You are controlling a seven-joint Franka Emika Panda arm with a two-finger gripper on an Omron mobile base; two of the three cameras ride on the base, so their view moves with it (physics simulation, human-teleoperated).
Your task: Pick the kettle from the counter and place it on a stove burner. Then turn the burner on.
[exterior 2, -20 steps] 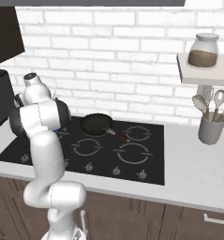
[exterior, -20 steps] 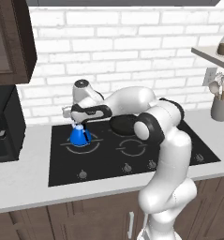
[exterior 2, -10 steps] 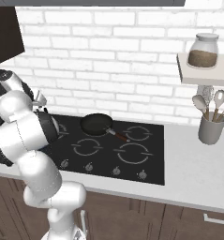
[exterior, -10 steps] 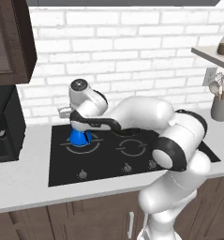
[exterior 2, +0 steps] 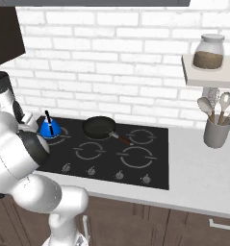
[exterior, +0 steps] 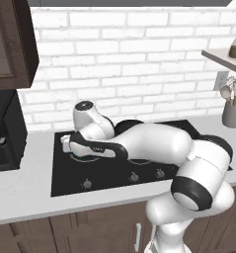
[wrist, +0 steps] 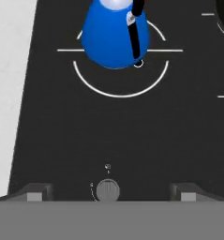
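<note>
Kettle (wrist: 114,35) is down on the stove burner (wrist: 120,79) — the back ring at the cooktop's left end, near the desk's (wrist: 10,70) left stretch — sitting a bit toward the ring's far side but upright, handle up. Right base view agrees: blue kettle just left of the black pan (exterior 2: 99,128), apart from it. So the pick-and-place half looks done. Left to do: turn the burner on. Gripper (wrist: 108,196) is empty, fingers (wrist: 36,193) spread wide, one either side of a small round knob (wrist: 108,190) on the cooktop's front edge, not touching it as far as I can tell. Knob sits straight in line below the kettle's ring, so it's probably the right one — can't confirm from markings. My read: it is lined up for the knob; grip and twist remain.
</note>
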